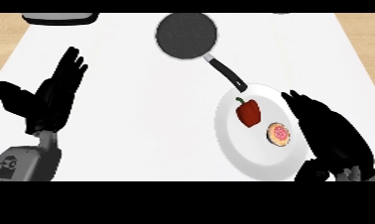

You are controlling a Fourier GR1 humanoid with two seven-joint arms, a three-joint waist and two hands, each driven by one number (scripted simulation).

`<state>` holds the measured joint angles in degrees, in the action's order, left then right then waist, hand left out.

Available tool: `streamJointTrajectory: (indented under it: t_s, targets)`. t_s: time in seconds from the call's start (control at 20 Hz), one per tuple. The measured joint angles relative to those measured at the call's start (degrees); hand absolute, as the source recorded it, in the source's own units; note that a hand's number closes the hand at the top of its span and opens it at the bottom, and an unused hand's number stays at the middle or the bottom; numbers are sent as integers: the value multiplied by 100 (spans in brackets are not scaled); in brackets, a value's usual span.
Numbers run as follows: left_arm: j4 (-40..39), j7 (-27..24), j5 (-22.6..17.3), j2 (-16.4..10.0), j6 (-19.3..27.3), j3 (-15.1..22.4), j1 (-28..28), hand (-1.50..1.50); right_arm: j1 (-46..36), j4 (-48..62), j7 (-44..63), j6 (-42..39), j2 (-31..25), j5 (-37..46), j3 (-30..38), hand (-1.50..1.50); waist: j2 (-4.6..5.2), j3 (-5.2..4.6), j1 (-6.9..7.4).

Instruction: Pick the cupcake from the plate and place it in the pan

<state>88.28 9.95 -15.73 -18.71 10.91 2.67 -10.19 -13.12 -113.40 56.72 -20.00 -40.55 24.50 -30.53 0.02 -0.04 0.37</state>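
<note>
Two open-fingered hands: left hand [55,94] raised at the left of the counter [147,119], right hand [326,129] just beside the cupcake [278,134]. Cupcake and red pepper [248,112] share a plate [234,146] near the pan [186,35].

Red pepper [248,112], white tabletop [132,119].
Pepper right of centre, green stem pointing away; grey, black-rimmed object [60,18] cut off at far left corner.

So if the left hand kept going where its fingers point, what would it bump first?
Probably the grey object at the far edge of the counter. The left hand points toward it over bare surface, though height is unclear.
</note>
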Motion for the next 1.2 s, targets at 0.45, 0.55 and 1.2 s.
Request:
streamJointTrajectory:
  t_s: [0.45, 0.55, 1.2]
  targets:
    - [112, 64, 225, 195, 53, 18, 60, 0, -288, 901, -24, -246, 649, 457, -22, -150, 0, 1, -3]
    - [164, 104, 280, 227, 61, 15, 79, 0, -229, 1038, -66, -263, 758, 598, 12, -150, -2, 2, -13]
    - [288, 260, 381, 371, -270, -305, 136, 0, 38, 2054, -781, -459, 1449, 1526, 465, -150, -3, 4, -30]
